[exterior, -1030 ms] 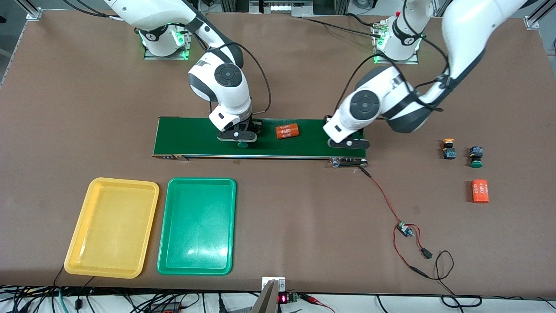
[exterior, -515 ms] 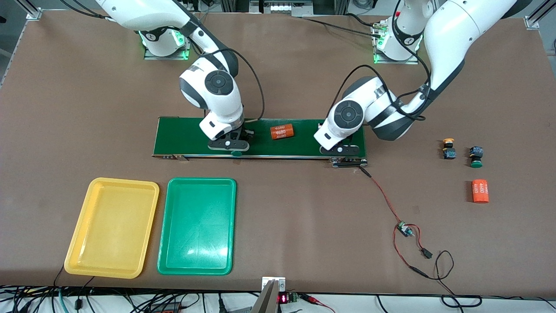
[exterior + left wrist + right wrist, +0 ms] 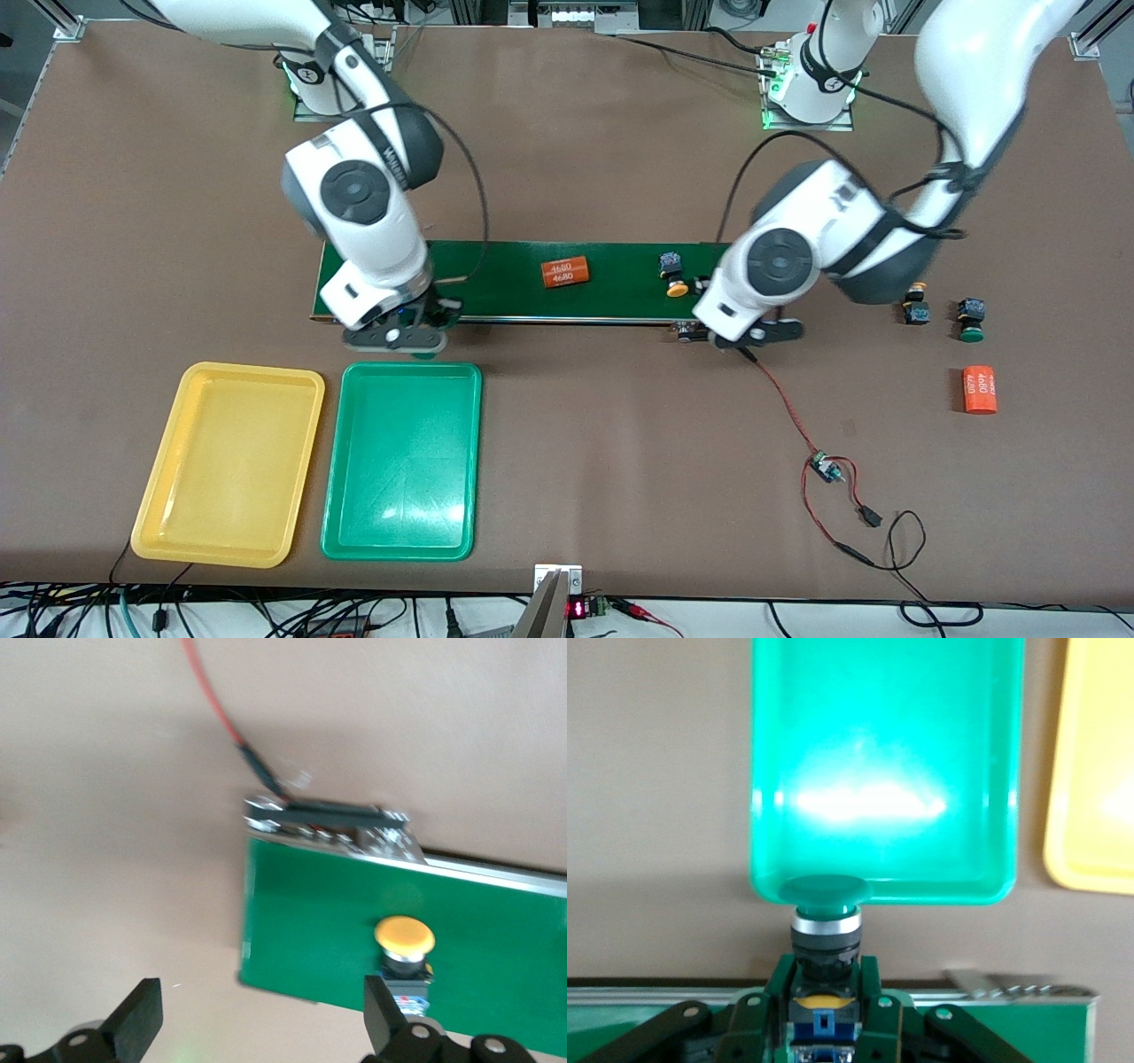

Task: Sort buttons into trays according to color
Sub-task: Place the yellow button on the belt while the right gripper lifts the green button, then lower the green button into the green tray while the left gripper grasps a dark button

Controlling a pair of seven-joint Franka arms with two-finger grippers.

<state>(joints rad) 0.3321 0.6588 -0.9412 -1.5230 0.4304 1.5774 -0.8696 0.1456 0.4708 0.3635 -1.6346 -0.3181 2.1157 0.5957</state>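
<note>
A green-capped button (image 3: 824,943), small, rigid and probably light, is held by its black-and-blue body in the closed right gripper (image 3: 396,337) just short of the green tray (image 3: 403,540). A yellow-capped button (image 3: 673,273) lies on the conveyor belt (image 3: 505,266), and the left gripper (image 3: 760,335), jaws wide and empty, is seen over the belt's end. The square body, not the smooth domed cap, is judged the surer place to grip.

Two glossy white arms with dark grey joint caps, black cables, black grippers, green-lit bases.
</note>
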